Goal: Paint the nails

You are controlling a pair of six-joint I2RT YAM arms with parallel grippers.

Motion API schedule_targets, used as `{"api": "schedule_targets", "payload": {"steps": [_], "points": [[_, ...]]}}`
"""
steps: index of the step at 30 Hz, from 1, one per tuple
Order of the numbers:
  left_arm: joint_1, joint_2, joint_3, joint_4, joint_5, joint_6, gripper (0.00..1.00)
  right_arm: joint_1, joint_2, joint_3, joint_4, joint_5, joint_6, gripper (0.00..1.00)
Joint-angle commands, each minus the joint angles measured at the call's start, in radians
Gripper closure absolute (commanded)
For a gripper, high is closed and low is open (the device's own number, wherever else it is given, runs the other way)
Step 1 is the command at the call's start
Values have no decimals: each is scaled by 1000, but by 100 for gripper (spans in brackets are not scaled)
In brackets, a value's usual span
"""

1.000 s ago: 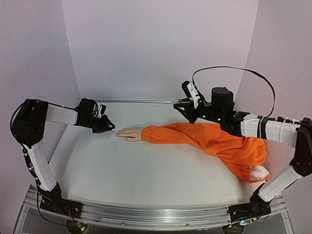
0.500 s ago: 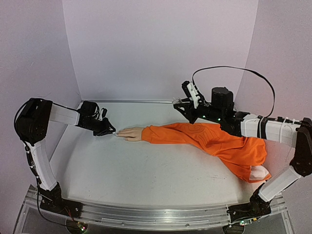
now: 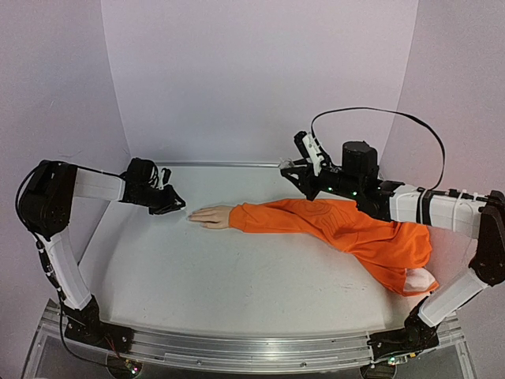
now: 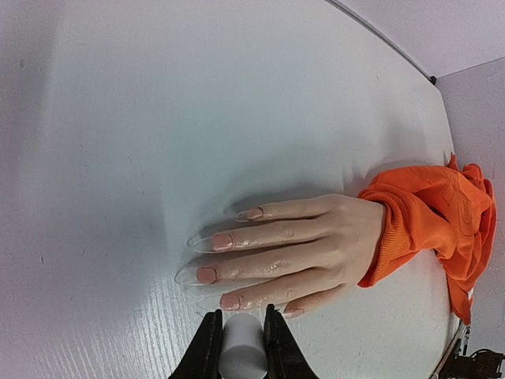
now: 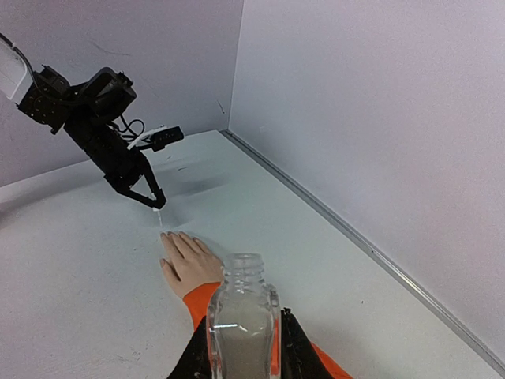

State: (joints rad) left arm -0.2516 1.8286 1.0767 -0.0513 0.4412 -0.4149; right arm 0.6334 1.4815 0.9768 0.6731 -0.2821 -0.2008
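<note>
**Brush poised at the fingertips, open bottle over the sleeve: mind smears and spills**

Your left tool (image 4: 241,325) is closed nearly all the way on a white brush cap (image 4: 241,354), with its thin brush tip (image 5: 158,216) pointing down toward the desk (image 3: 237,276). Your right tool (image 5: 243,351) is clamped tight around a small clear bottle (image 5: 241,312). The bottle's mouth is uncapped, and it is held above the orange sleeve (image 3: 331,221).

The mannequin hand (image 4: 312,245) lies flat in the far half of the desk, left of the middle. Its fingers point at the left edge, and the sleeve trails off toward the right edge. The nails (image 4: 222,242) sit just ahead of the left tool. They are long and clear at the ends, with a pinkish patch near the base. You cannot tell from here whether that patch is polish.

What could go wrong:

- **Blind placement.** The left wrist camera sees the cap but not the bristles, so you may land on skin or on the desk instead of a nail. Whether the tip is touching anything yet cannot be told.
- **Pushing the hand.** Nothing visible pins the hand down. Too much downward or sideways pressure would probably slide it or roll the fingers, dragging the stroke off the nail.
- **Narrow targets.** The nails lie close side by side, so a wide sweep could cross onto the next finger.
- **Spill.** If the right tool tips, whatever is in the open bottle will go onto the sleeve below.
</note>
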Motion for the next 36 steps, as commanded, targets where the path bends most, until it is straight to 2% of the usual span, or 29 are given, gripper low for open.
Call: {"api": "schedule_targets", "payload": {"steps": [1,36], "points": [[5,-12,24,25,-2,18,100,-4,-7,31,66,-22,14,100],[6,60,52,38,-9,19,100,-4,0,29,67,-24,17,100]]}}
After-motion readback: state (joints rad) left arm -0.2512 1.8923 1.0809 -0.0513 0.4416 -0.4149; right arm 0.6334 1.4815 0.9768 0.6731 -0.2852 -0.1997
